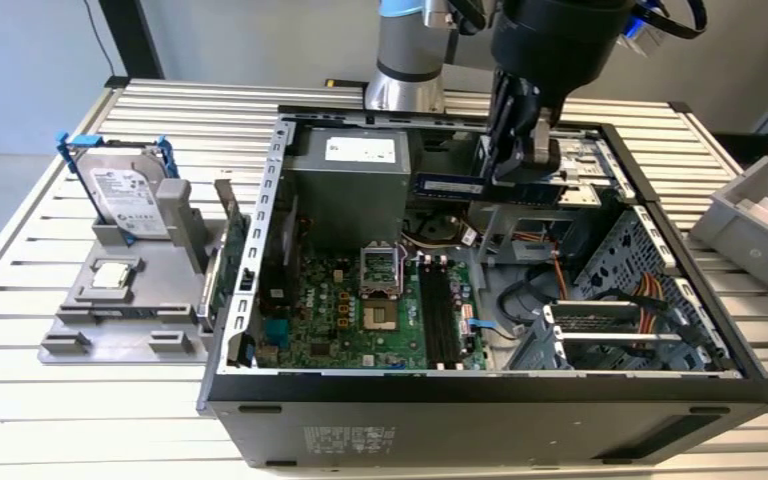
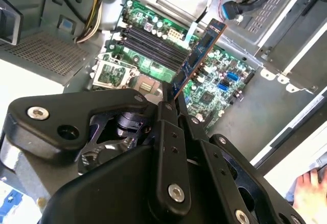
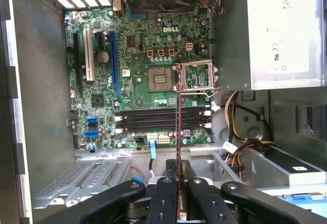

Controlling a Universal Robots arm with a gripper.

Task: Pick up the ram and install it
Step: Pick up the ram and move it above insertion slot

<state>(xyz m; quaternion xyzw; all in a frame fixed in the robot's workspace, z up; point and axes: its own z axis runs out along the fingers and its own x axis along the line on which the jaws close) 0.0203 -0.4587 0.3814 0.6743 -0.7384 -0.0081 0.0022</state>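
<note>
**Ram clamped in the gripper, held above the open case**

Your arm (image 1: 404, 50) comes in from the far edge of the table (image 1: 91, 400). The gripper (image 1: 515, 172) points down into the open case (image 1: 491, 385). Its fingers (image 2: 171, 132) are pressed together on the ram (image 1: 454, 186) and pinch its flat faces near the middle. The stick juts out free on both sides of the fingers, roughly level.

In the second wrist view the ram (image 2: 199, 55) runs out from the fingertips at a slant, with a copper-coloured strip along one long side. In the first wrist view you see it edge-on (image 3: 177, 132), as a thin line crossing the four long black slots (image 3: 161, 119).

For room, look at the exterior view. The ram hangs high in the case, just beside the power supply (image 1: 351, 175), and well apart from the motherboard (image 1: 344, 310) below.

The slots lie side by side next to the CPU socket (image 3: 196, 76). On their other side a sheet-metal ledge (image 3: 102, 152) borders the board. Yellow and orange cables (image 3: 240, 152) bunch near one end of the slots, under the power supply.

A person's hand (image 2: 309, 188) rests outside the case wall. The hard drive (image 1: 124, 195) stands on the table, well off to the exterior view's left.
</note>
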